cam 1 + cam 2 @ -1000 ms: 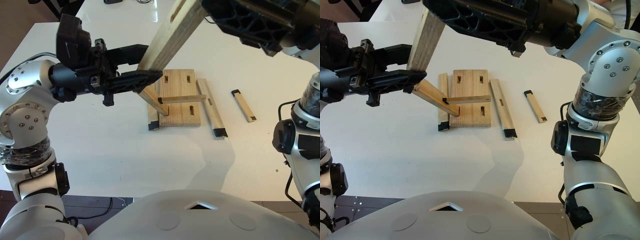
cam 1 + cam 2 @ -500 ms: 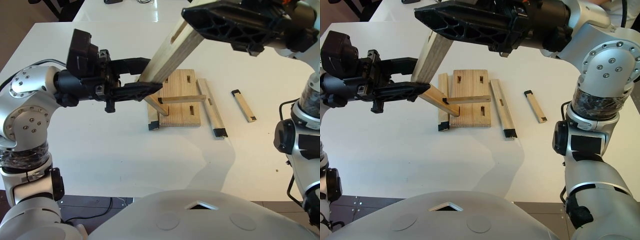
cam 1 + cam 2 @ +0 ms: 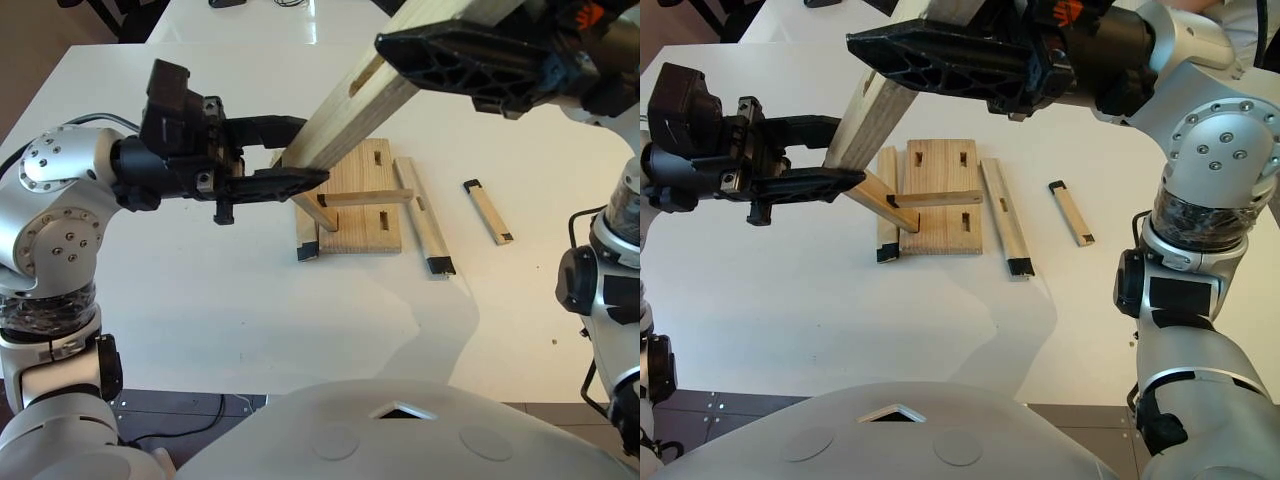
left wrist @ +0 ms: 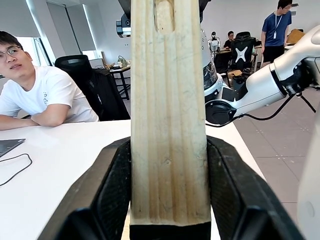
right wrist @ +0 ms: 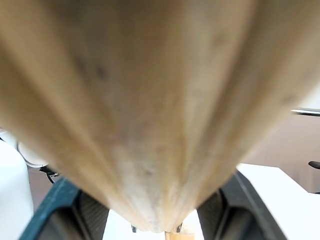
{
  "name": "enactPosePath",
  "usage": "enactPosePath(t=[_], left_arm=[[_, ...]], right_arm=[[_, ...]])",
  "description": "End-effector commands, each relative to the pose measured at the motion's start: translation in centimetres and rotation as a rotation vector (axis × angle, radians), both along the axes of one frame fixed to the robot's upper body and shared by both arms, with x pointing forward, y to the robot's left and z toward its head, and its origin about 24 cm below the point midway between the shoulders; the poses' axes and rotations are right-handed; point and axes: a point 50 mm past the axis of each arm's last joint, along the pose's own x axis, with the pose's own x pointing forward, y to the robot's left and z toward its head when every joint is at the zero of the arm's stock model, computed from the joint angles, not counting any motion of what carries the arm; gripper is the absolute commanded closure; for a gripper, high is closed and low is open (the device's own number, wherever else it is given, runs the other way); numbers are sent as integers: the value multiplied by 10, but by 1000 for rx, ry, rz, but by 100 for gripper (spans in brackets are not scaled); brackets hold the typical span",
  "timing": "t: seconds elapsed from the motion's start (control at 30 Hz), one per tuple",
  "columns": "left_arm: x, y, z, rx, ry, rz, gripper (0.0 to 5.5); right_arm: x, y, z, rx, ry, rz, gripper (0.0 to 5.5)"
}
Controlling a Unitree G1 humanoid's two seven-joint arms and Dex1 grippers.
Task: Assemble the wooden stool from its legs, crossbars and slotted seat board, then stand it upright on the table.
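A long wooden leg hangs slanted above the table. My left gripper is shut on its lower end, and my right gripper is shut on it higher up. In the left wrist view the leg sits between the fingers. The slotted seat board lies flat below. A second leg tilts up from it with a crossbar joined on. What props it up I cannot tell. Another leg lies at the board's left edge.
A further leg lies just right of the board, and a short crossbar lies farther right. The white table spreads wide to the front and left of the pieces.
My right gripper has come lower and leftward along the raised leg. My left arm has edged down. The pieces on the table have not moved.
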Motion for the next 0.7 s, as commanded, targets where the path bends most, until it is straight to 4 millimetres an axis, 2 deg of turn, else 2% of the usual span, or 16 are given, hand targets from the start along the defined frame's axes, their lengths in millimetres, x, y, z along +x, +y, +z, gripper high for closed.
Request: enactPosePath(t=[0.03, 0.17, 0.23, 0.37, 0.5, 0.57, 0.63, 0.7], left_arm=[[10, 0, 2, 11, 3, 74, 289], [18, 4, 12, -10, -43, 139, 222], [24, 10, 14, 18, -89, 204, 217], [34, 25, 13, -33, -34, 299, 217], [31, 26, 17, -137, -5, 322, 217], [32, 30, 24, -226, -7, 366, 217], [39, 45, 35, -408, -16, 483, 217], [49, 65, 34, -572, 16, 635, 217]], right_arm=[[4, -10, -7, -30, 32, -76, 347], [7, -13, -5, -1, 24, -124, 347], [13, -19, 0, 23, 1, -184, 347], [32, -52, 12, 61, -53, -371, 347], [48, -78, 6, 19, -86, -525, 347], [55, -84, -17, -99, -108, -593, 347], [58, -85, -62, -264, -84, -605, 347], [56, -84, -104, -386, -46, -583, 347]])
